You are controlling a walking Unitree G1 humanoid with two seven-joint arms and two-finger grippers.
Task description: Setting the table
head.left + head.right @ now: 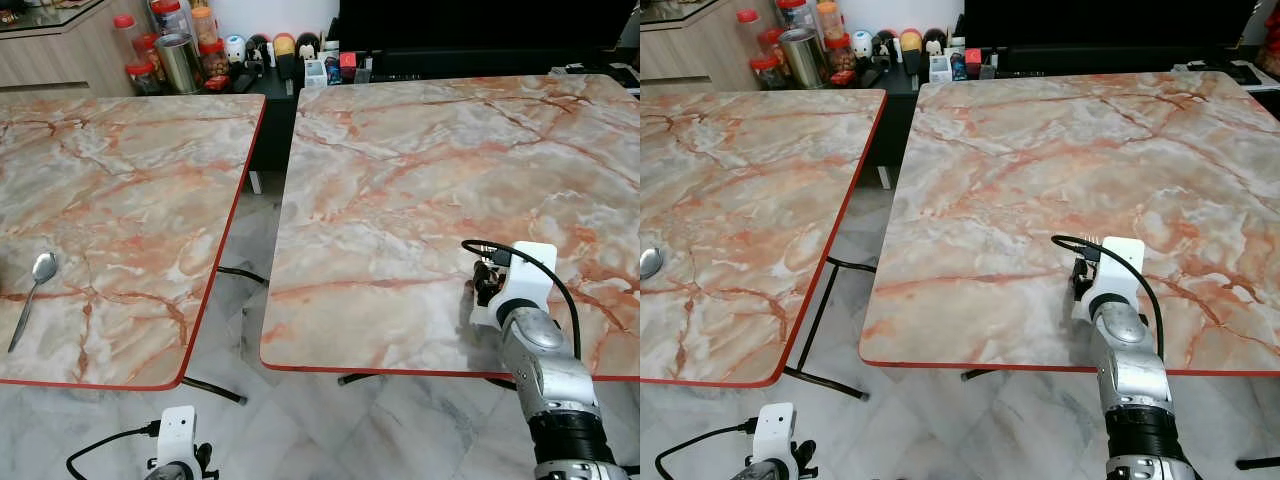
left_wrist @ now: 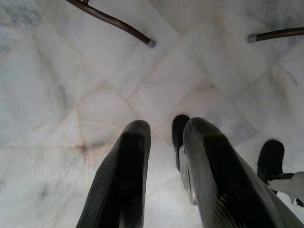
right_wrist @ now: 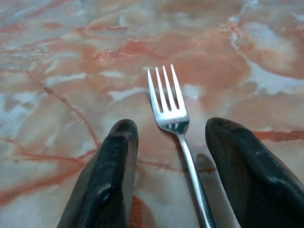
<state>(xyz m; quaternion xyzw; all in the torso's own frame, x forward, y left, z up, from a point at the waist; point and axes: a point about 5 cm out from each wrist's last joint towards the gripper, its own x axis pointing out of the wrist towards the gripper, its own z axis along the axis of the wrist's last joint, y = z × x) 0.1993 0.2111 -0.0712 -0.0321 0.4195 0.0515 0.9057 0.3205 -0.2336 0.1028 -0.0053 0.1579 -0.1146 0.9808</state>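
On the right table (image 1: pixel 420 170), near its front edge, the right gripper (image 3: pixel 166 166) rests low with fingers spread either side of a fork (image 3: pixel 172 114) lying flat, tines pointing away: released or about to be picked, likely a place setting. A spoon (image 1: pixel 32 290) lies on the left table (image 1: pixel 120 200). The left gripper (image 2: pixel 164 171) hangs idle over floor, slightly parted, empty.

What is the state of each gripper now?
Left gripper: open, holding nothing, above the floor.
Right gripper: open around the fork on the table.

Fork (image 3: pixel 173 111) handle cut off by frame edge.
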